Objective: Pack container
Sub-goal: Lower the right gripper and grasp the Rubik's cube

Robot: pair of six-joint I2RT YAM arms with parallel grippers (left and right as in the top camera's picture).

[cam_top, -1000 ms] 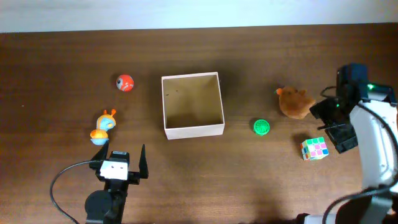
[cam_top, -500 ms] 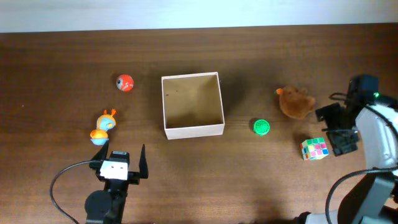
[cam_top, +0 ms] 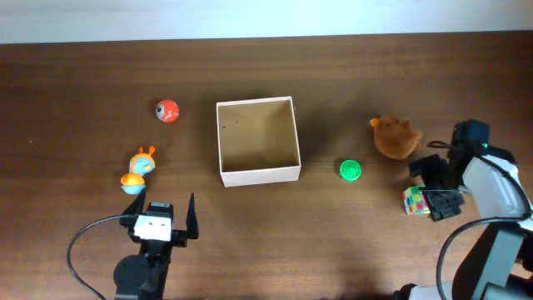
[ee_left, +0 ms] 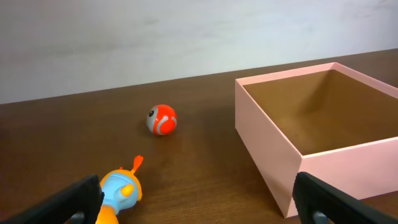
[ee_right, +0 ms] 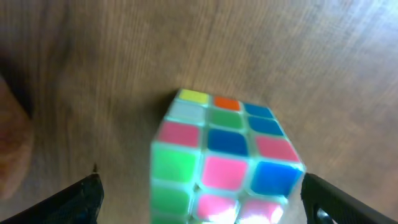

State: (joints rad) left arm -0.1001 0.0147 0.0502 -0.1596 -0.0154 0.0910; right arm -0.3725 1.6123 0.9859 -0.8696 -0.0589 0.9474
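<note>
Container: the container (cam_top: 259,174) stands at the middle of the table (cam_top: 83,67), square and shallow, with white walls, a tan inside and an open top; bare wood surrounds it on every side.
Left pincer: the left gripper (ee_left: 198,202) hangs near the table's front edge, jaws spread wide and holding nothing, well apart from the container.
Right pincer: the right gripper (ee_right: 202,199) has its jaws spread wide, one on either side of the puzzle cube (ee_right: 224,149); no grip shows.
Toys, left: a smooth red ball (cam_top: 167,110) and an orange and blue plastic figure (cam_top: 139,171) lie apart from each other.
Toys, right: a fuzzy brown plush (cam_top: 396,137), a green disc (cam_top: 351,170) and the cube, the first two with clear wood around them.
View difference: the right wrist view shows the cube's glossy coloured squares up close; overhead, the arm partly covers it.
Surface: dark wood grain.
</note>
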